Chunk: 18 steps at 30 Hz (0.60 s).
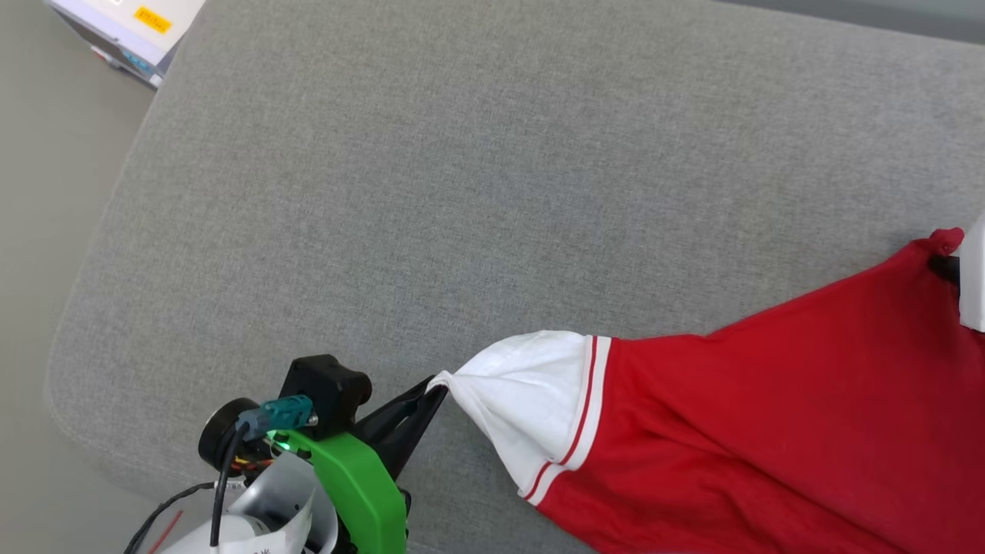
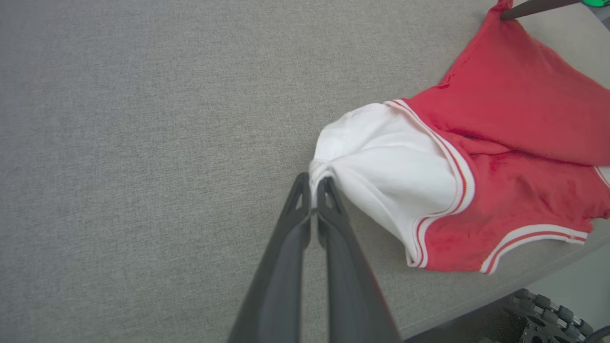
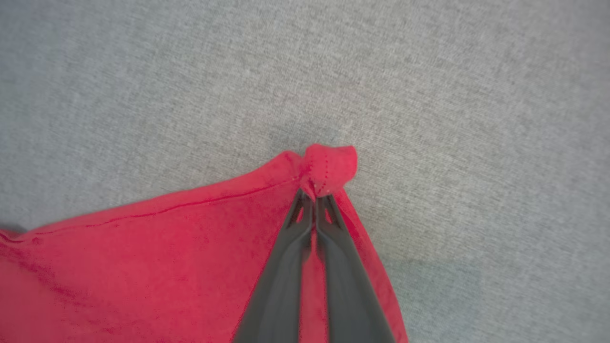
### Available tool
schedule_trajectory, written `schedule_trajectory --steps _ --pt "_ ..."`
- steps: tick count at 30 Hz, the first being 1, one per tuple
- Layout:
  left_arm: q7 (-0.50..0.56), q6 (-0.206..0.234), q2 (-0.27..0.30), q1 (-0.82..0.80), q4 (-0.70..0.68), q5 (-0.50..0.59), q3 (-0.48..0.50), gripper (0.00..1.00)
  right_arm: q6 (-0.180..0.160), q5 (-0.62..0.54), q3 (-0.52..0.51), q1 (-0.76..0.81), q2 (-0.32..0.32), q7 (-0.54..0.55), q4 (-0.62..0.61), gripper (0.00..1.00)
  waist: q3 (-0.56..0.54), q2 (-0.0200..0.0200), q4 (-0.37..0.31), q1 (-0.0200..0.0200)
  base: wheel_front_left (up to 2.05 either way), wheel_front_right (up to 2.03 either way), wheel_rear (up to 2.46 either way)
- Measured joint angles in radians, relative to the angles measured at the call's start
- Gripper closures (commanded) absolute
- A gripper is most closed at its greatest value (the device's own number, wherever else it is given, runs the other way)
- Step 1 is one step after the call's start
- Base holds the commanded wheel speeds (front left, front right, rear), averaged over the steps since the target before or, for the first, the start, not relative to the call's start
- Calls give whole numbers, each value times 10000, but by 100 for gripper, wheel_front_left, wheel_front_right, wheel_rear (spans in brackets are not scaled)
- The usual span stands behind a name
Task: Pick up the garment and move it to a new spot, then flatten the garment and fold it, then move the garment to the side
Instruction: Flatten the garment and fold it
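My landmark is the grey cushion (image 1: 462, 192), a broad woven pad with rounded corners. Off its far left corner sits a white box (image 1: 131, 31). The garment (image 1: 769, 431), soft red knit with a white, stripe-trimmed sleeve, lies drawn out across the cushion's near right part. My left gripper (image 2: 313, 183) pinches the sleeve's tip; my right gripper (image 3: 314, 197) is clamped on a bunched red corner.

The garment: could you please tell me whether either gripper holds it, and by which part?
Both hold the garment: the left gripper pinches the edge of its white sleeve, the right gripper a bunched red corner.
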Motion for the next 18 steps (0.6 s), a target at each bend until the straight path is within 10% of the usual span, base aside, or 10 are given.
schedule_trajectory --steps 18 --pt "-228 196 240 -748 -236 -148 970 100 0 644 -148 -614 -399 -2265 -784 100 -1976 0 -1114 -1 0 0 0"
